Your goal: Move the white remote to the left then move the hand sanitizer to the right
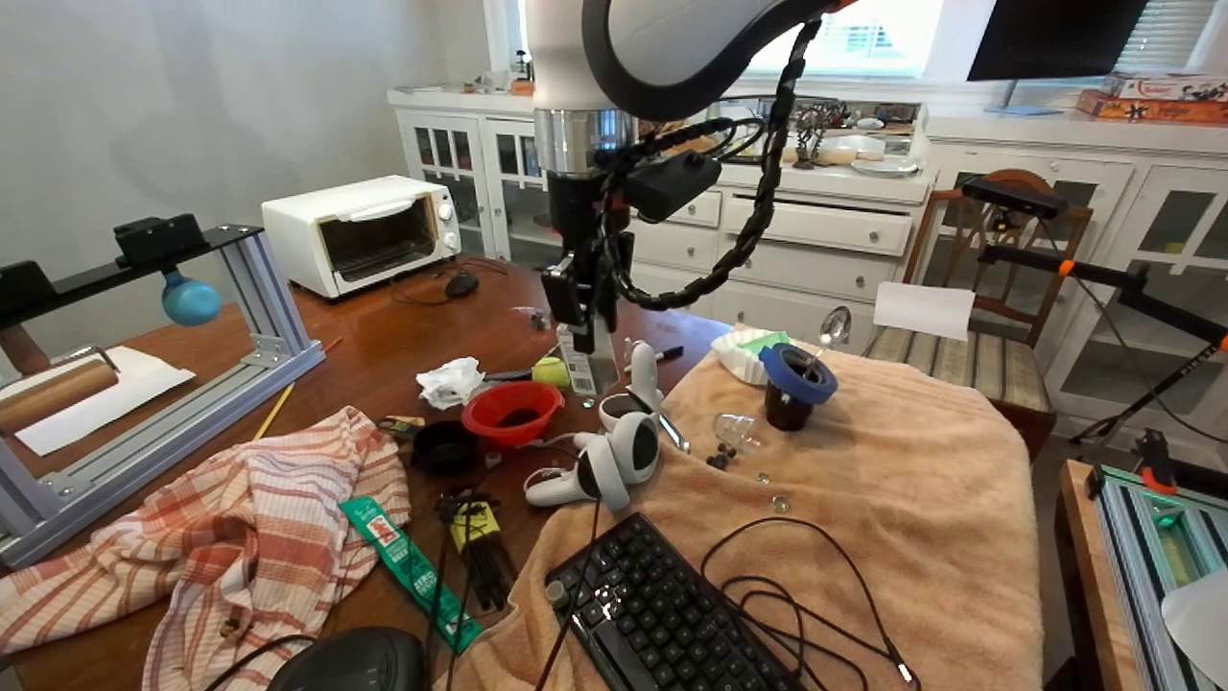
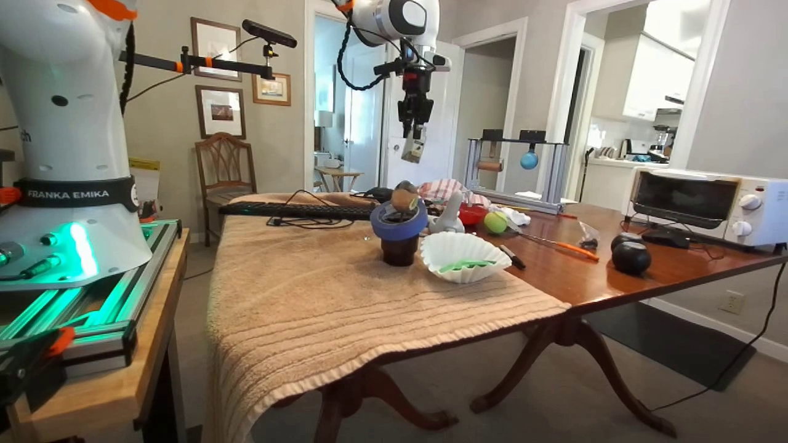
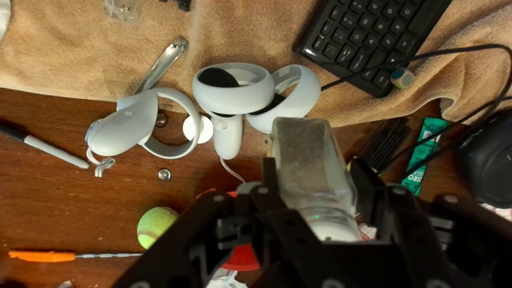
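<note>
The hand sanitizer [image 3: 308,152] is a clear bottle with a white cap, its base pointing away from my palm. My gripper [image 3: 314,168] is shut on it, one finger on each side. In both exterior views the gripper [image 1: 585,331] holds the bottle [image 2: 413,151] tilted, above the table. White ring-ended remotes lie below: a white remote [image 3: 126,128] by itself at left in the wrist view, and two more rings close together, including a remote [image 3: 236,94] nearer the middle. Which is the task's white remote I cannot tell.
A keyboard [image 1: 662,605] and a dark cup with a blue ring [image 2: 399,223] stand on the tan towel [image 2: 308,289]. Around the remotes are a red bowl [image 1: 513,411], a tennis ball [image 3: 157,227] and a marker [image 3: 52,149]. A metal frame [image 1: 269,317] and toaster oven [image 1: 369,235] stand farther off.
</note>
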Tool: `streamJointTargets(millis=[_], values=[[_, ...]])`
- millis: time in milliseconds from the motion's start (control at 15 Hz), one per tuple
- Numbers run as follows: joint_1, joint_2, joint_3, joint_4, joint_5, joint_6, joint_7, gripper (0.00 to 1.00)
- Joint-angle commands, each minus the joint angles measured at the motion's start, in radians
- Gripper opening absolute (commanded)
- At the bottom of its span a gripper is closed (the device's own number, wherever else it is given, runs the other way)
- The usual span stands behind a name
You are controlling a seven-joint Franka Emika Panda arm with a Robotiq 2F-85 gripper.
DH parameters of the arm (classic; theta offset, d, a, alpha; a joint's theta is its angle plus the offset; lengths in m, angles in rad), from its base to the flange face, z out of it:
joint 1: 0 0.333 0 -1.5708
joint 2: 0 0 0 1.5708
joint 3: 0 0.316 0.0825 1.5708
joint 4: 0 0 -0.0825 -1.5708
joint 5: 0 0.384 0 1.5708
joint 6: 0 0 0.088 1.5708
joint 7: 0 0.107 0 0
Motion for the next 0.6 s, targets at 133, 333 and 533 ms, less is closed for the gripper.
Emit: streamJointTargets(millis=[133,333,533], values=[[0.007,-0.011,-0.012,-0.031,-0.004,0.024,0.013,0.23],[0.011,-0.039,-0.03,-0.149,-0.022,0.096,0.065,0.23],[0.007,-0.047,-0.045,-0.265,-0.027,0.175,0.107,0.23]])
